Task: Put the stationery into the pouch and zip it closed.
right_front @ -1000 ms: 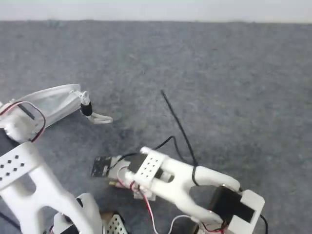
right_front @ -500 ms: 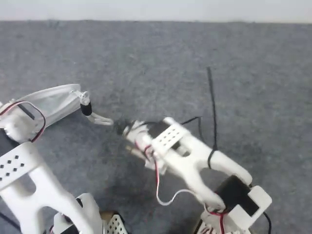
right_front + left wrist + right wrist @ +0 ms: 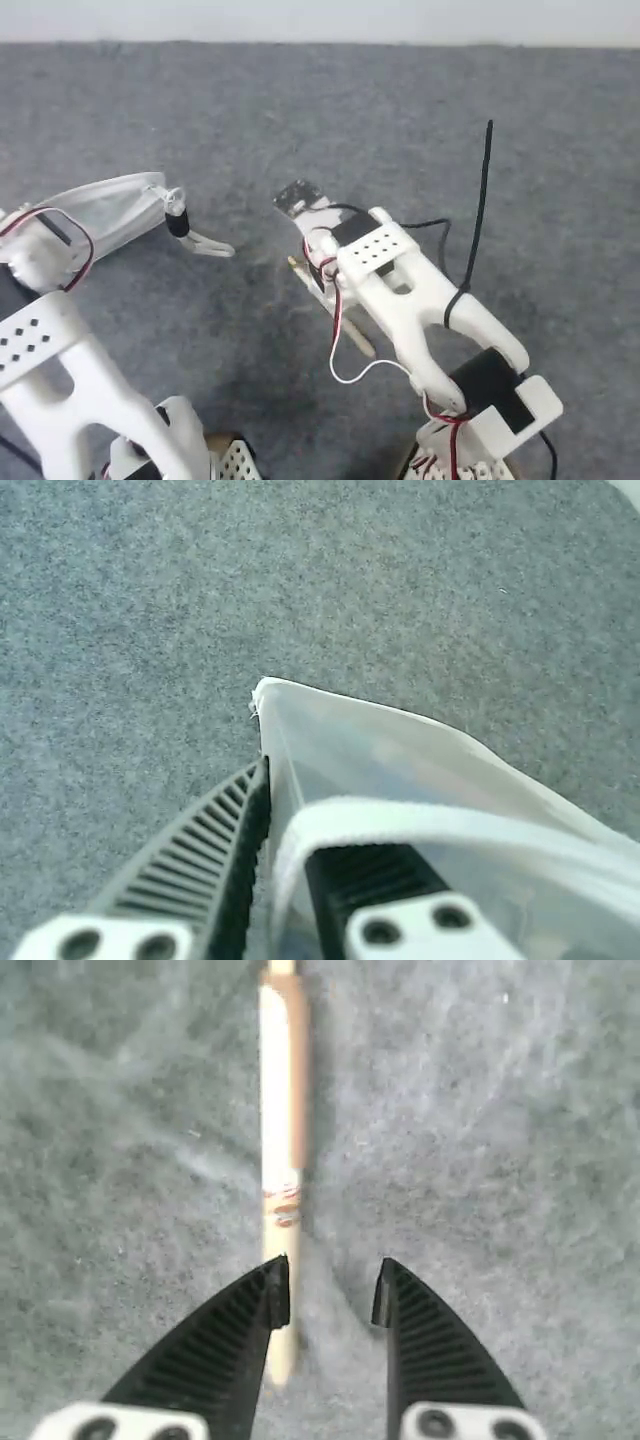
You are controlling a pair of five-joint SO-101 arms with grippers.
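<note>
The right claw had swung forward and now hung part open above a slim cream pen on the fuzzy grey tabletop. Off to its left, the left claw pinched the white rim of the clear, floppy pouch.

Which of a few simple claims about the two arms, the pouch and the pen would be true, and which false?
1. The left gripper is clamped on the edge of the pouch. True.
2. The pen is inside the pouch. False: it lies on the grey surface, outside the pouch.
3. The right gripper is open. True.
4. The right gripper holds the pen up in the air. False: the pen lies flat on the surface by one finger, not gripped.
5. The pouch is see-through. True.
</note>
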